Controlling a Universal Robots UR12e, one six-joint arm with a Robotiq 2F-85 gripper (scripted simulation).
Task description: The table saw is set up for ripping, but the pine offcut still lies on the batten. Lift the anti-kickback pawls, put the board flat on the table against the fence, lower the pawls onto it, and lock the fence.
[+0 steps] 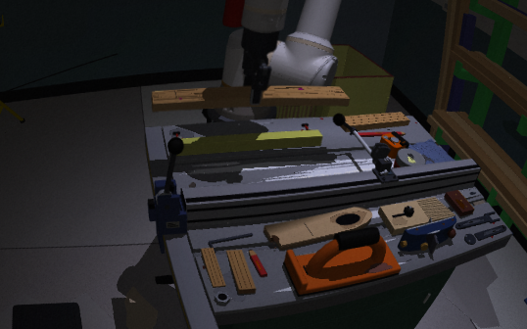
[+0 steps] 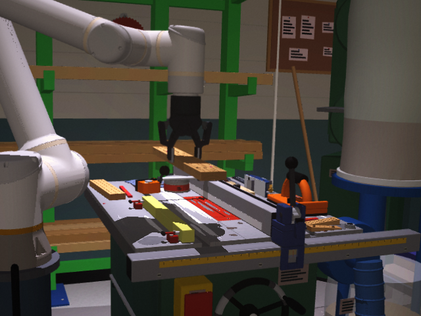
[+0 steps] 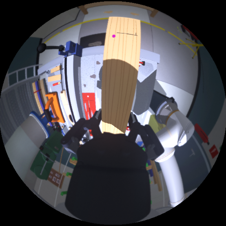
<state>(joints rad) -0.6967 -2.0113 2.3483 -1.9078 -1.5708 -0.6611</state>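
The pine board hangs level in the air, well above the yellow batten on the saw table. My gripper grips the board near its middle, one finger on each long edge. The grey fence runs along the table beyond the red throat plate. Its blue lock block with a black-knobbed lever stands upright at the front rail. The pawl lever with a black knob slants up near the table's far end.
Behind the table a green lumber rack holds long planks, close behind the raised board. On the fence's far side lie an orange push block, a wooden push stick and small wood strips. A large dust collector stands at the right.
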